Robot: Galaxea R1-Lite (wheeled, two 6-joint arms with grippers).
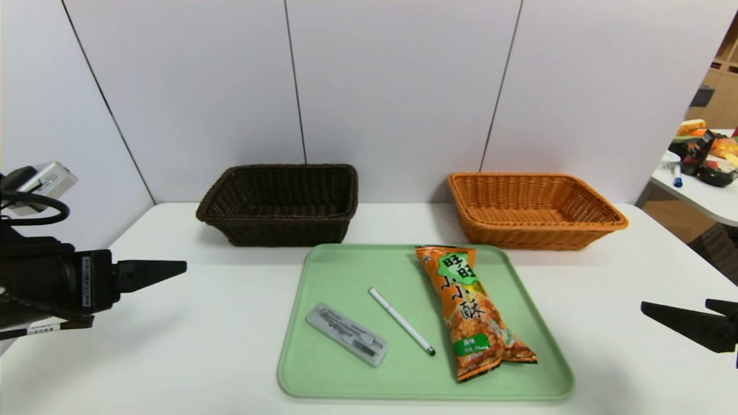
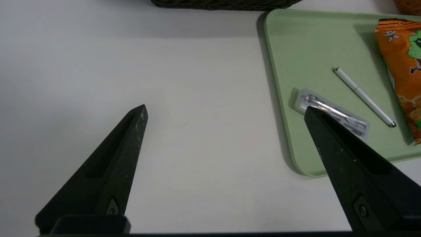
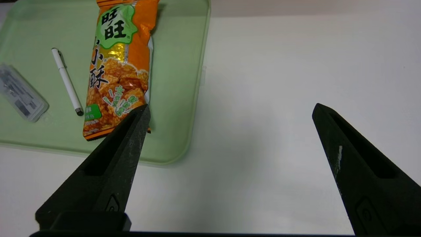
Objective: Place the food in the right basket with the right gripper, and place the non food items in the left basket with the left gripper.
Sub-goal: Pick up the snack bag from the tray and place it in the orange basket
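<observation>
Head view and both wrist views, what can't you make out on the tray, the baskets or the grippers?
- Clear flat plastic case: contents too small to identify in any view; the left gripper finger covers one end in the left wrist view.
- Dark brown wicker basket: cut off by the left wrist view's edge.
- Right gripper: cut off by the head view's edge.
- Orange snack bag: small print unreadable.

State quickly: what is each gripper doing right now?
Left gripper: open, holding nothing, above the table.
Right gripper: open, holding nothing, above the table.

R gripper (image 3: 230, 110) open; snack bag (image 3: 115, 70) on tray (image 3: 177, 98).
</observation>
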